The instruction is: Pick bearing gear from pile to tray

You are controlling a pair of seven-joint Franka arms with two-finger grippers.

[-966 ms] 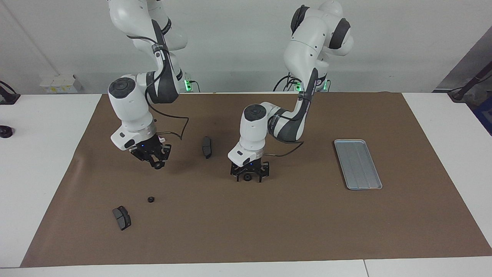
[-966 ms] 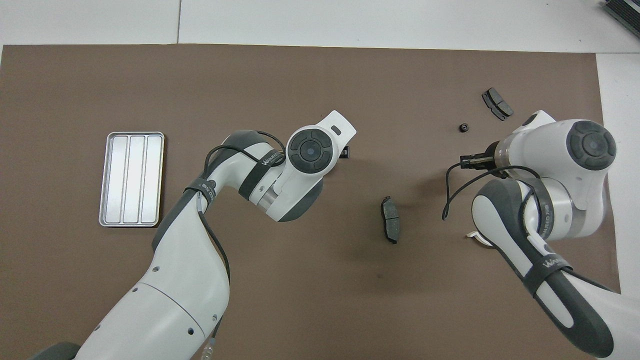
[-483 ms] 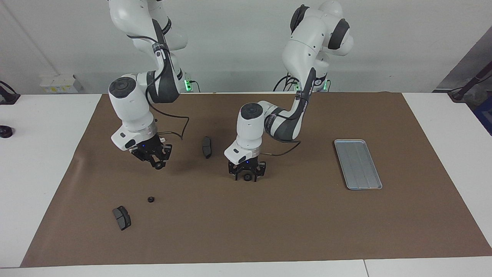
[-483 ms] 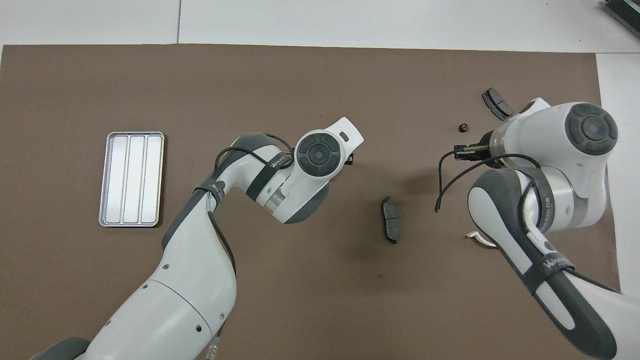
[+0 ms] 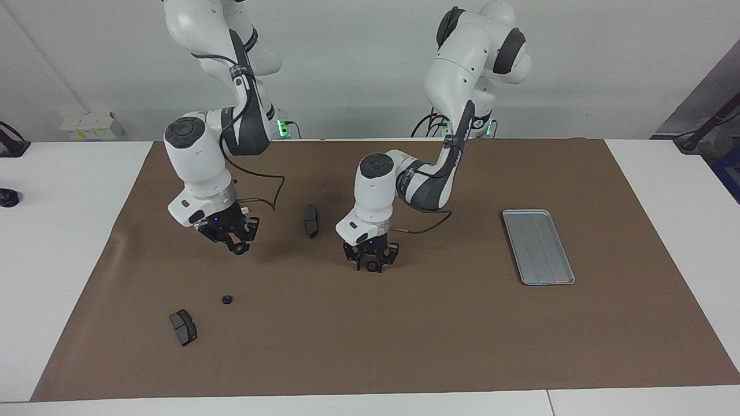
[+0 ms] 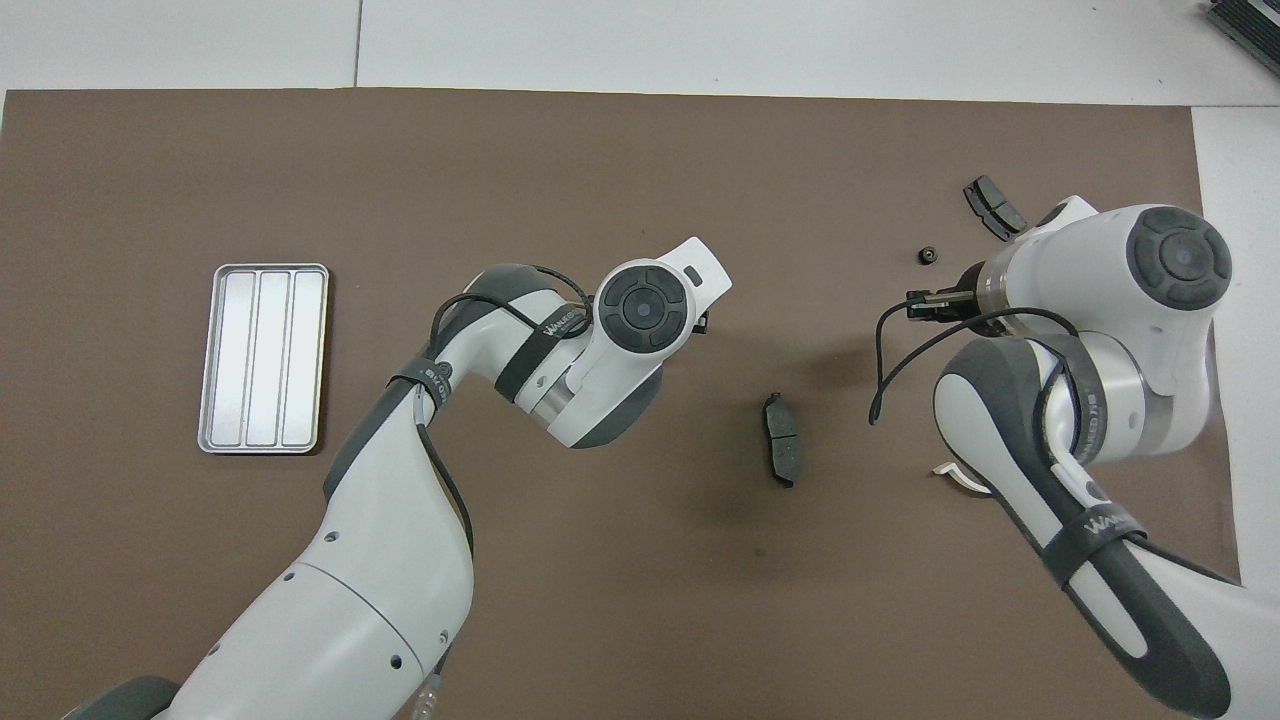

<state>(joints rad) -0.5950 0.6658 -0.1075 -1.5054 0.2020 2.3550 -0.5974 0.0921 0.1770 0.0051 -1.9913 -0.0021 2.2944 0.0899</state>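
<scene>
A small black gear (image 5: 372,266) lies on the brown mat mid-table, right at the tips of my left gripper (image 5: 371,264), which is down at the mat over it. In the overhead view the left wrist hides both. My right gripper (image 5: 236,247) hangs above the mat toward the right arm's end, with a dark round bit at its tip. A second loose gear (image 5: 226,299) (image 6: 927,255) lies on the mat farther from the robots than that gripper. The silver grooved tray (image 5: 537,248) (image 6: 262,358) lies empty toward the left arm's end.
Two dark grey brake pads lie on the mat, one (image 5: 183,327) (image 6: 993,207) beside the loose gear and one (image 5: 311,221) (image 6: 781,438) between the two grippers. A white half-ring (image 6: 958,478) shows partly under the right arm.
The left hand has turned and shifted slightly toward the right arm's end, staying low over the gear. The right gripper has barely moved. The parts on the mat have not moved.
</scene>
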